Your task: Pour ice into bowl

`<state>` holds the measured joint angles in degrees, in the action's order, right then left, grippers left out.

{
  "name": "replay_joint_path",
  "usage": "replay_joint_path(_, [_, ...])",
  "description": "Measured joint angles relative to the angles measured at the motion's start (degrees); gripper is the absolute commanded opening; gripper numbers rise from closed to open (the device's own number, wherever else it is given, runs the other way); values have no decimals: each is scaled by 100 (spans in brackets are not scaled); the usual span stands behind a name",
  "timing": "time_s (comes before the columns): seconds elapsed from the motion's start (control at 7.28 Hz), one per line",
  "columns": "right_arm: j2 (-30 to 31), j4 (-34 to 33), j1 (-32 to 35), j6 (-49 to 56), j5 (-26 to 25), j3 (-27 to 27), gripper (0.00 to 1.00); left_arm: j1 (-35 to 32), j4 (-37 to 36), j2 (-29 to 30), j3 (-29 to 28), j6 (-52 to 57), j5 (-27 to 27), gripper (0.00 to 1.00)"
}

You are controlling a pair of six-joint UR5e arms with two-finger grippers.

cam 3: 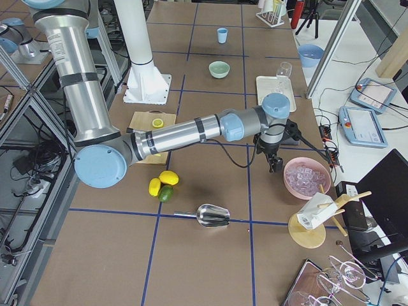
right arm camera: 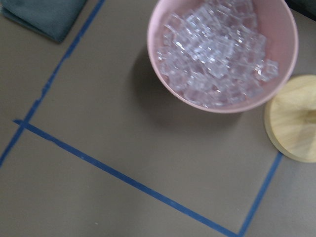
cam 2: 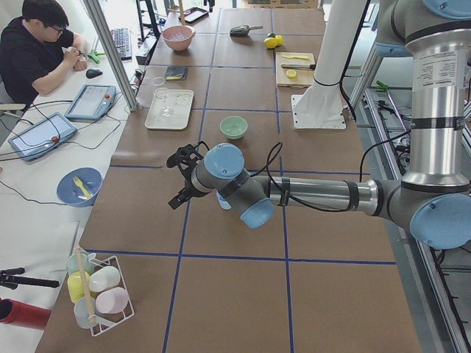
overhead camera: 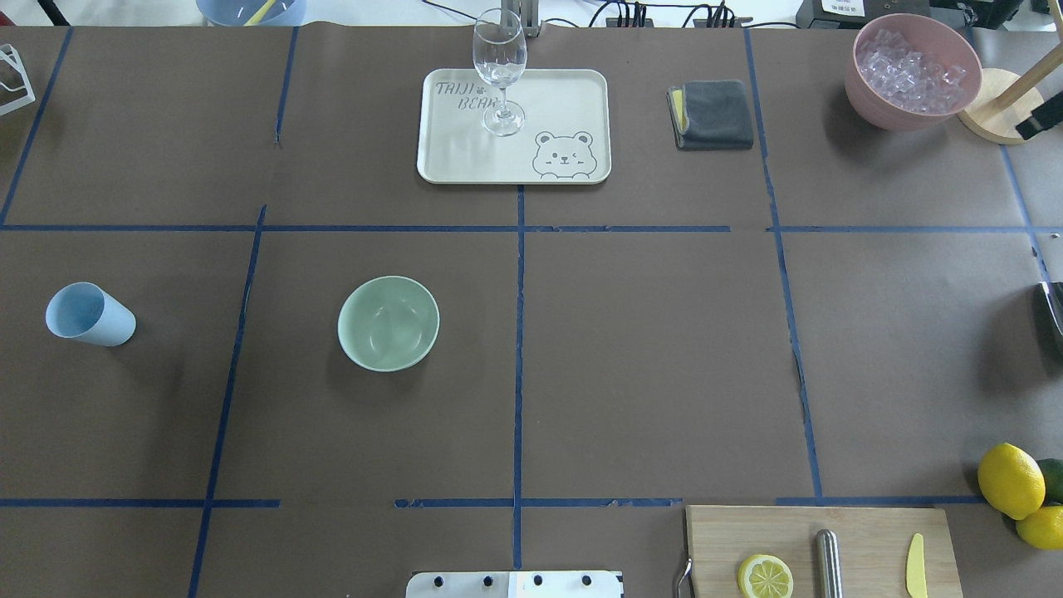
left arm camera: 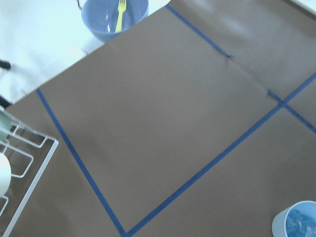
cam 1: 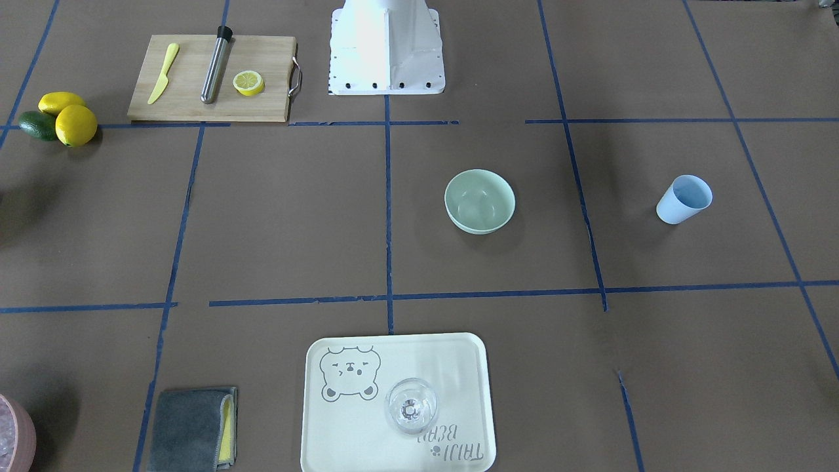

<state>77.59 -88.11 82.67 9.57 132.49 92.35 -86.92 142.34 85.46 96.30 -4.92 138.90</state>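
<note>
The pale mint-green bowl (overhead camera: 389, 323) stands upright and empty left of the table's middle line; it also shows in the front view (cam 1: 480, 201). The ice (left arm camera: 298, 224) shows as small clear bits inside the light blue cup (overhead camera: 90, 314), at the bottom right corner of the left wrist view. My left gripper (cam 2: 176, 179) shows only in the exterior left view, hovering above the table near the cup; it is open. My right gripper (cam 3: 275, 164) shows only in the exterior right view, beside the pink container (cam 3: 306, 177); it is open too.
The pink container (right arm camera: 222, 49) holds crushed-looking ice. A cream tray (overhead camera: 573, 91) bears a clear glass (overhead camera: 500, 66). There are also a folded grey cloth (overhead camera: 712, 115), a cutting board (cam 1: 196, 105) with a lemon half, lemons (overhead camera: 1011, 480) and a metal scoop (cam 3: 213, 215).
</note>
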Motion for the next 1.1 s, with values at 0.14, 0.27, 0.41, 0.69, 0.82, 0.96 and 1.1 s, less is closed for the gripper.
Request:
replay_joint_path(0.14, [240, 24, 216, 140, 0, -11, 100, 333, 783, -47, -11, -927, -179, 100])
replay_joint_path(0.27, [389, 36, 307, 173, -9, -2, 100, 833, 1544, -181, 9, -1753, -637, 100])
replay_joint_path(0.41, [511, 43, 343, 167, -16, 44, 100, 1409, 2304, -432, 46, -2534, -1326, 100])
replay_joint_path(0.69, [822, 48, 419, 151, -26, 301, 100, 2682, 3243, -1173, 348, -3409, -3281, 100])
replay_joint_path(0.82, [995, 48, 454, 143, -31, 467, 100, 3190, 3529, -1555, 482, -3560, -4202, 100])
replay_joint_path(0.96, [1120, 48, 478, 137, -35, 566, 100, 3605, 3747, -1840, 542, -3648, -5073, 100])
replay_joint_path(1.1, [1196, 48, 496, 132, -37, 606, 100, 3953, 3864, -1997, 561, -3762, -5863, 100])
